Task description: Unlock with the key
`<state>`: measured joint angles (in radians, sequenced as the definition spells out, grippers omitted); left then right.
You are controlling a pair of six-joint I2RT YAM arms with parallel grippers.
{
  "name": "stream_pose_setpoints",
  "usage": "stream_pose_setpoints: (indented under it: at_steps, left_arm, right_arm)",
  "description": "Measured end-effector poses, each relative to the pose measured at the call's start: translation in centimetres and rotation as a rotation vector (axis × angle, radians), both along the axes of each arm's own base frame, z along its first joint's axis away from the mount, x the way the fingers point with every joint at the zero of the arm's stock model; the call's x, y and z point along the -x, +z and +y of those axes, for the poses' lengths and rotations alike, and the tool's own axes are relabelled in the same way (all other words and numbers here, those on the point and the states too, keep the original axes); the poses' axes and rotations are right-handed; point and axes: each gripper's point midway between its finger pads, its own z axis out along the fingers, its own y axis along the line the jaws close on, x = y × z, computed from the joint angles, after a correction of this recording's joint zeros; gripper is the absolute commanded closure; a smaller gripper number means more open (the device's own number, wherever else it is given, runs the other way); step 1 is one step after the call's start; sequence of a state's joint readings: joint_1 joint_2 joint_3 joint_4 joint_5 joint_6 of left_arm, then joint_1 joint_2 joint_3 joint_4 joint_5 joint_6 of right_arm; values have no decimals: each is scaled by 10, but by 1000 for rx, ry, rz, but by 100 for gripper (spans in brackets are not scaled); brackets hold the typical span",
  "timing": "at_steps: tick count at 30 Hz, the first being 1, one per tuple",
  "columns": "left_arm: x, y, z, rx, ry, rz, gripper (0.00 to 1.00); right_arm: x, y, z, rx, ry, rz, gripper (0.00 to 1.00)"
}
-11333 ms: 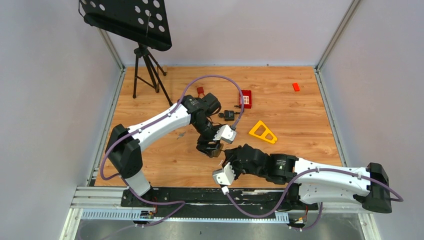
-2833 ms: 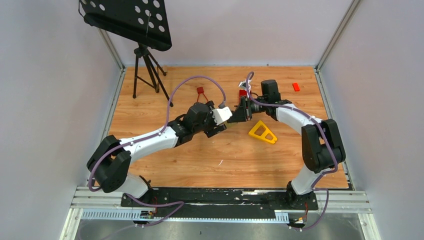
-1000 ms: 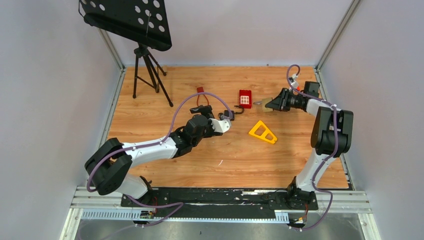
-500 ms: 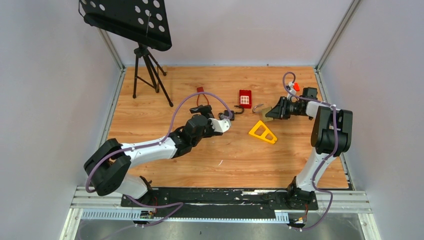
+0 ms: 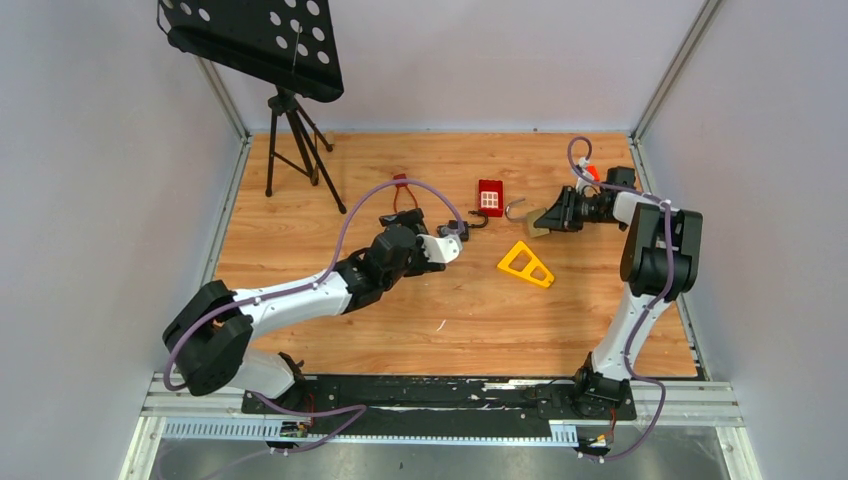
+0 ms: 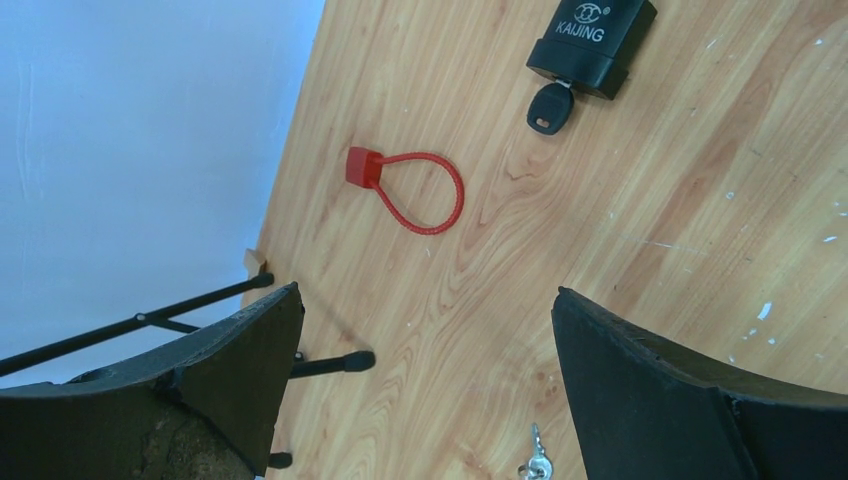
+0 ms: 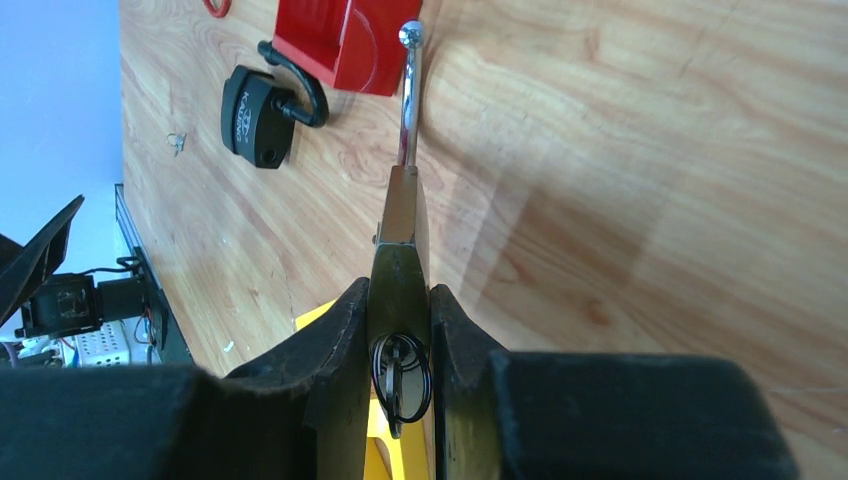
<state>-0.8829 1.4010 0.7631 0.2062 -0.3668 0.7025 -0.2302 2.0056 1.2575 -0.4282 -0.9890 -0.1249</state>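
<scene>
My right gripper (image 5: 548,217) is shut on a brass padlock (image 7: 400,250), its fingers (image 7: 335,340) clamping the body at the back right of the table. The silver shackle (image 7: 410,90) points toward the red lock box (image 7: 345,40). A key ring (image 7: 400,385) with a key hangs from the padlock's underside between the fingers. A black padlock (image 6: 592,45) lies on the wood with a black-headed key (image 6: 550,108) in its keyhole. My left gripper (image 6: 428,292) hovers wide open above bare wood, short of that padlock.
A red cable lock (image 6: 410,190) lies beyond the left gripper. Small silver keys (image 6: 535,465) rest on the wood beneath it. A yellow triangle (image 5: 526,263) sits mid-table, an orange block (image 5: 592,173) at the back right. A black tripod (image 5: 290,140) stands back left.
The right arm swung from the front of the table to the back right taking the brass padlock on the way, shifting only slightly in the last second. The left gripper drew back a little from the black padlock.
</scene>
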Motion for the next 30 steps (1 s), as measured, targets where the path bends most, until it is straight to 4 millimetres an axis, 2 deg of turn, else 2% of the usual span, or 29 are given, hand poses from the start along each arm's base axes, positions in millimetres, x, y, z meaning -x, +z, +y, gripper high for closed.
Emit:
stream_pose_setpoints:
  at_steps: [4, 8, 13, 20, 24, 28, 30]
  left_arm:
    - [3, 5, -3, 13, -10, 45, 0]
    - [8, 11, -5, 43, -34, 115, 0]
    - [14, 19, 5, 86, -38, 183, 0]
    - [11, 32, 19, 150, -10, 226, 0]
    - [4, 34, 31, 188, 29, 256, 0]
    - [1, 29, 39, 191, 43, 283, 0]
    - [1, 28, 41, 204, 42, 294, 0]
  right_arm:
    - [-13, -2, -5, -3, 1, 12, 74]
    - [-20, -8, -9, -3, 6, 24, 67]
    - [-11, -22, -13, -7, 5, 79, 59]
    - [-7, -17, -12, -47, 12, 84, 41]
    - [-4, -13, -13, -48, 17, 76, 29]
    - [4, -9, -19, 36, 14, 39, 22]
    - [13, -6, -30, 140, 3, 5, 16]
